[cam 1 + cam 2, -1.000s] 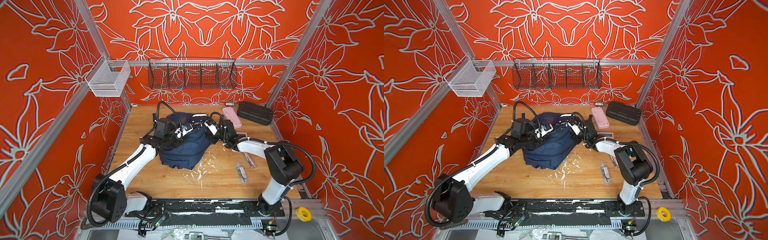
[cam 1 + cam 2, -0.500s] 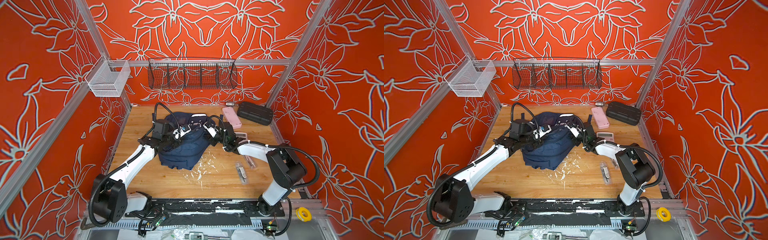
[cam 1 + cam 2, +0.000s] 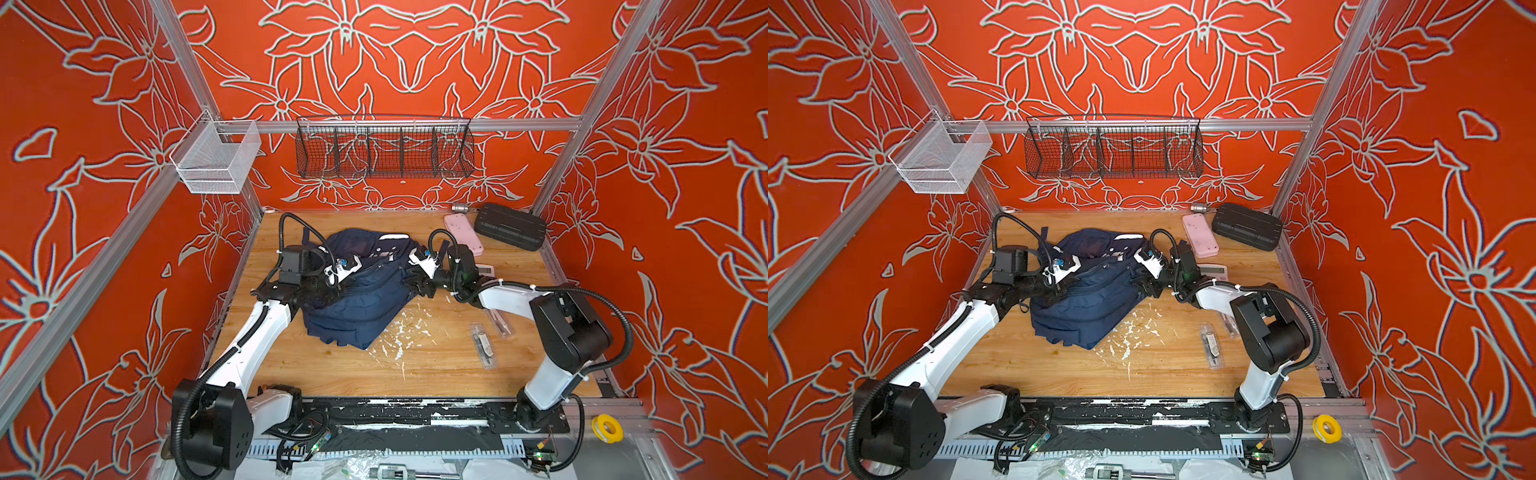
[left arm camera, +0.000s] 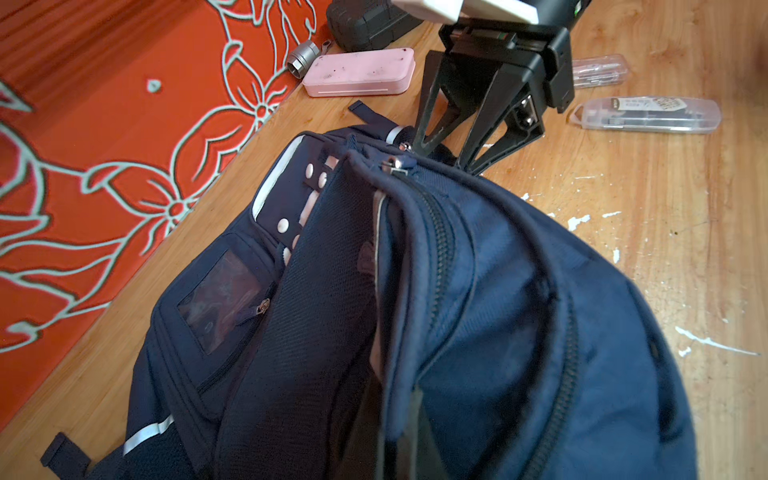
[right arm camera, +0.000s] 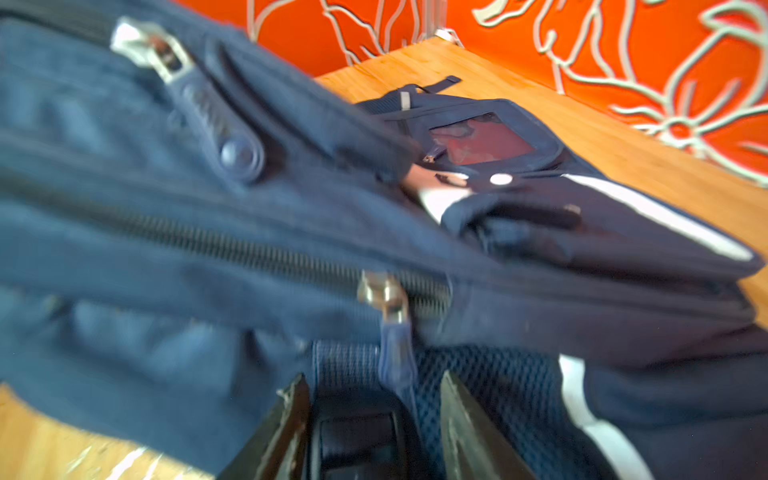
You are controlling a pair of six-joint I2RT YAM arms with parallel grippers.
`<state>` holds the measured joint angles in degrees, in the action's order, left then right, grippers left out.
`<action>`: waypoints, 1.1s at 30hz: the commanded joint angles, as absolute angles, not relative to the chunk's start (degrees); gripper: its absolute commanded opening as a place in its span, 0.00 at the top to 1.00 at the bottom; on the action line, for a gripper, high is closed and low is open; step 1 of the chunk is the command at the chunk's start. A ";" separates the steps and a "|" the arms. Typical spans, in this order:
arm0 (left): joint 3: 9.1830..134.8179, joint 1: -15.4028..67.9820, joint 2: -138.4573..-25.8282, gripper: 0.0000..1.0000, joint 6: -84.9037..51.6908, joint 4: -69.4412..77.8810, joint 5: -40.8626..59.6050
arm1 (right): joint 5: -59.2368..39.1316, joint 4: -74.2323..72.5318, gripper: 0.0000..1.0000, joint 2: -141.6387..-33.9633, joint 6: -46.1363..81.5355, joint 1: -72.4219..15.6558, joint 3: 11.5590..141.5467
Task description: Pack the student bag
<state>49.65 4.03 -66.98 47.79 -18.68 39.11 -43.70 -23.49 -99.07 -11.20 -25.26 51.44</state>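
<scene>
Shows a wooden counter [image 3: 436, 365] inside an orange, flower-patterned enclosure, seen from above. Slumped between the left fingers [image 3: 325, 289] and the right fingers [image 5: 291, 428]: the student bag [image 3: 357, 307], navy, with white patches and a thin reflective stripe.

Left fingers closed tight on a fold of the bag's fabric, holding that fold up off the rest. Appears in the left wrist view as a ridge of cloth and zip rising toward the camera.

Right fingers spread apart, gripping nothing, tips set against the opposite end of the bag, just beside two metal zip sliders [image 4: 392, 164]. In the right wrist view, a navy zip pull [image 5: 395, 353] hanging in the gap between them. Cannot tell whether touching or not.

Beyond the right fingers, toward the back wall: a pink case [image 3: 463, 232], then a black ribbed case [image 3: 509, 226] just past it, with a small metal socket [image 4: 301, 62] beside the pink one. Partly hidden behind the right arm, a white calculator [image 3: 1214, 272]. On the far side of the right fingers from the bag, two clear plastic cases [image 4: 648, 114] lying on bare wood.

White flecks scattered on the counter near the bag's edge, between both sets of fingers and the robot bases. High above the fingers, on the back rail — a black wire basket [image 3: 384, 149], and on the left rail a white mesh basket [image 3: 216, 162].
</scene>
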 commanded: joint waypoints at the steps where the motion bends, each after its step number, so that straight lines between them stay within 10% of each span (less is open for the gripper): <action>1: 50.01 2.44 -64.37 1.00 48.86 -17.13 46.30 | -51.08 -22.51 0.49 -100.52 -11.42 -24.52 53.31; 19: 48.59 1.67 -63.46 1.00 48.69 -18.19 47.55 | -69.13 -14.79 0.56 -110.63 -8.83 -19.90 65.50; 33: 48.73 1.67 -63.90 1.00 49.20 -18.68 47.72 | -72.27 21.83 0.56 -117.48 -30.70 -17.93 82.72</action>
<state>47.44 2.17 -65.73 48.64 -20.99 42.52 -69.91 13.61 -115.81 -24.27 -18.20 81.23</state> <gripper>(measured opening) 0.064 0.444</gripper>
